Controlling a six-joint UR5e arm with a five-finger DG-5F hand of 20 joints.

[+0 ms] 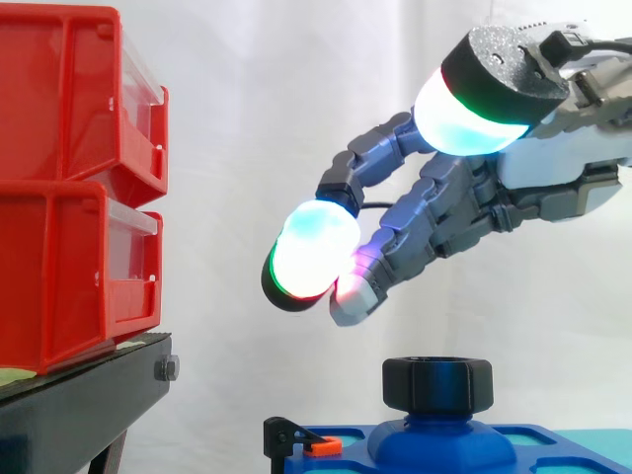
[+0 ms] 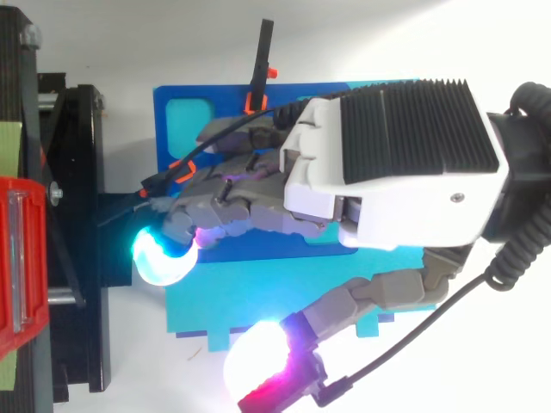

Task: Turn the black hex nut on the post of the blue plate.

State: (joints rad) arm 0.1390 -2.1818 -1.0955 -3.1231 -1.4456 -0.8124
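The hand (image 1: 464, 212) is built of blocky blue-grey finger links with darker grey joints between them. Two of its fingertips (image 1: 314, 237) are thick rounded pads, each backed by a black cap. They glow white and cyan, one with a thin green and red rim, the other a pale cyan-green. In the top view, the back of the hand carries a smooth white shell (image 2: 379, 206) with a small dark screw head, and beside it a black block (image 2: 417, 129) of fine parallel ribs. In the side view, grey and white brackets sit behind the palm at the right.
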